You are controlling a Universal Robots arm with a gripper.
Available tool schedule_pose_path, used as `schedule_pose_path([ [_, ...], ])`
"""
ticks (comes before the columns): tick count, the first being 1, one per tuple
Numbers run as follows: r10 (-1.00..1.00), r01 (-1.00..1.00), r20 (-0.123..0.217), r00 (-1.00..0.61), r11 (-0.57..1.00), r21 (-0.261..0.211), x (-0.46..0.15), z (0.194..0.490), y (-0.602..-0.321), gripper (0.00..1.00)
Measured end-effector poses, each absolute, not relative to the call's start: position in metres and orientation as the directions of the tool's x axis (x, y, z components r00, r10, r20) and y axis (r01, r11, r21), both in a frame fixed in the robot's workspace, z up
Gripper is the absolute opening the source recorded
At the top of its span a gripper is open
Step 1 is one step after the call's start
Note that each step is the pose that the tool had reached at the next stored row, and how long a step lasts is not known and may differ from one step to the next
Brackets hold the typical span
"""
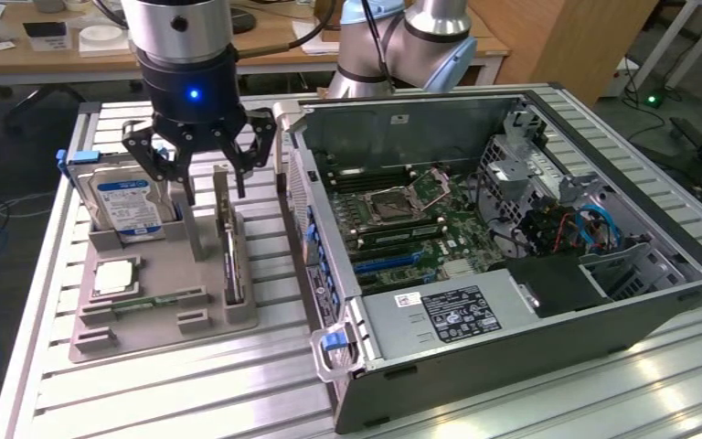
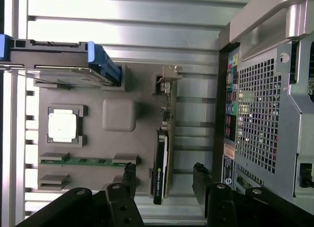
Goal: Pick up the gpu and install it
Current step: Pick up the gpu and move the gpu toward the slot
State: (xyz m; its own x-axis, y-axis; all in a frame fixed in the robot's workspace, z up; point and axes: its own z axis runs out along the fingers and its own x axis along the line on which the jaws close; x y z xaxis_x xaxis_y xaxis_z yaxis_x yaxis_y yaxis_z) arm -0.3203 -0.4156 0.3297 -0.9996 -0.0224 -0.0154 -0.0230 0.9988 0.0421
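The gpu (image 1: 227,249) is a thin dark card standing on its edge in a slot of the grey fixture tray (image 1: 168,320), to the exterior view's left of the open computer case (image 1: 497,247). My gripper (image 1: 212,190) hangs open just above the card's far end, one finger on each side of it and not touching it. In the wrist view the gpu (image 2: 164,153) runs edge-on between my two black fingertips (image 2: 129,171), and the gripper (image 2: 164,170) holds nothing.
The tray also carries an upright hard drive (image 1: 125,206) with a blue-white label, a processor (image 1: 117,274) and a green memory stick (image 1: 156,299). The case's motherboard (image 1: 400,219) lies exposed. Ribbed aluminium table (image 1: 205,393) surrounds everything; the case's rear wall (image 2: 265,99) stands close beside the card.
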Motion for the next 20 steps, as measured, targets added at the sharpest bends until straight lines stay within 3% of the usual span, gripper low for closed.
schedule_pose_path([
  [20, -0.022, -0.023, -0.015, -1.0, 0.999, 0.042, -0.3203, 0.3261, -0.4186, 0.59],
])
